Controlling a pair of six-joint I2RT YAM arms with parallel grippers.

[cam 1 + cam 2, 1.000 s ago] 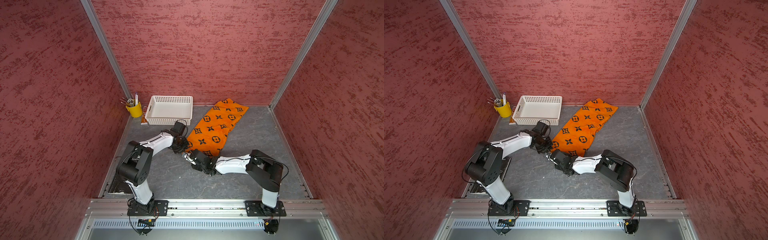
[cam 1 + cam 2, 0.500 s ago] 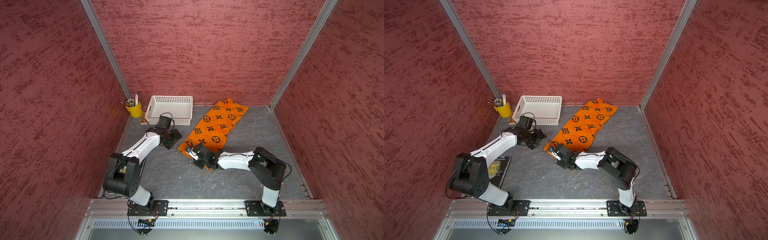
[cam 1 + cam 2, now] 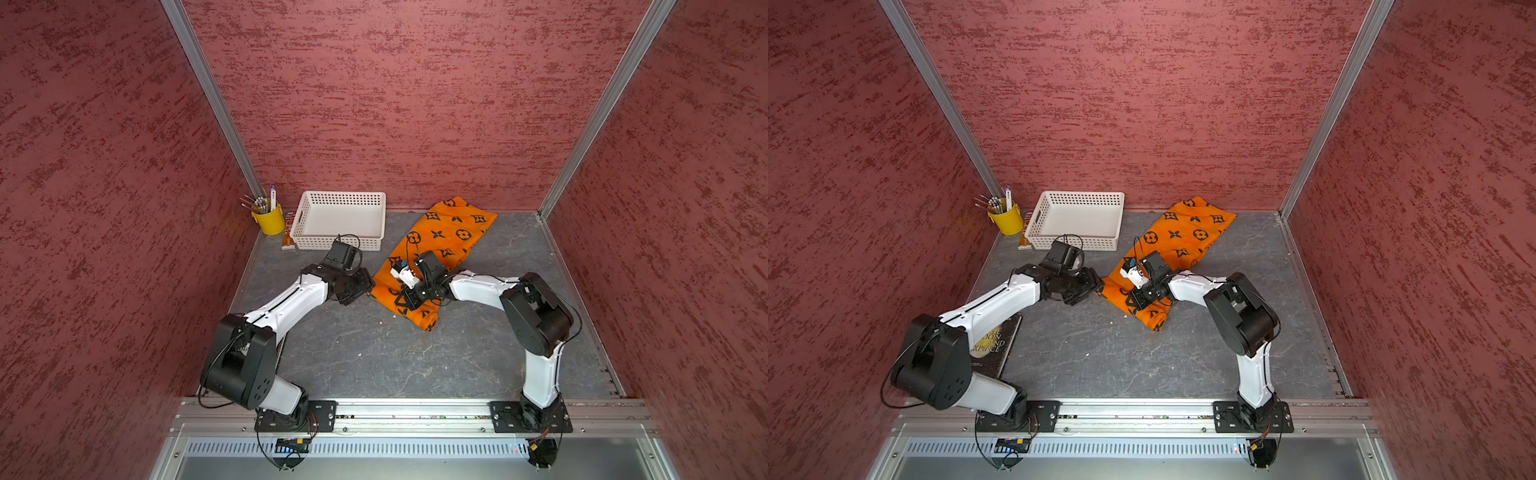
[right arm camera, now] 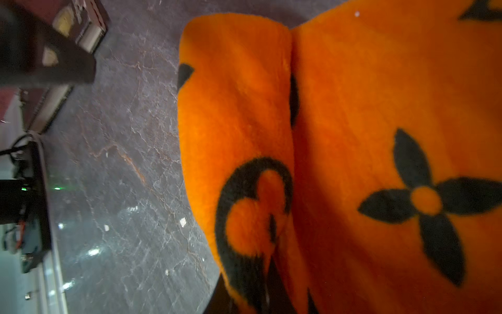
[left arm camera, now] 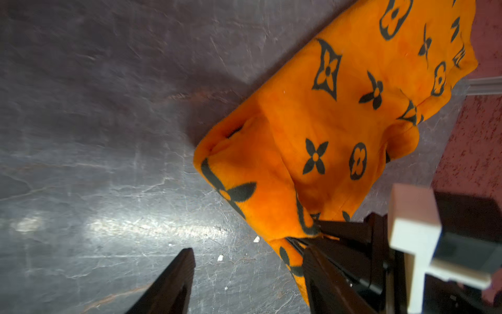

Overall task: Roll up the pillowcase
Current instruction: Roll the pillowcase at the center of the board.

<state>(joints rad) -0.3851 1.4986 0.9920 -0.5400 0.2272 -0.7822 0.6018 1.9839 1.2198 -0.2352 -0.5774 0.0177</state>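
The big bright orange fleecy pillowcase with the black flower print [image 3: 440, 237] lies diagonally on the grey stone-look worktop [image 3: 374, 357]. Its far end is up against the back edge and its near end is around the middle. That near end is doubled over into a fat fold, which I'd read as the first turn of the roll.

The right pincer [image 3: 404, 302] is pressed together on that fold, pinching the plush. Makes sense, something's got to stop it flopping open.

The left pincer [image 3: 366, 286] sits just beside the fold's corner on its own side. Its fingers [image 5: 173, 277] are spread with nothing between them. My guess is it's lining up to grab that corner so both ends turn evenly.

The white perforated plastic basket [image 3: 338, 245] and the yellow pen cup [image 3: 269, 220] are parked at the back left, out of the roll's path.
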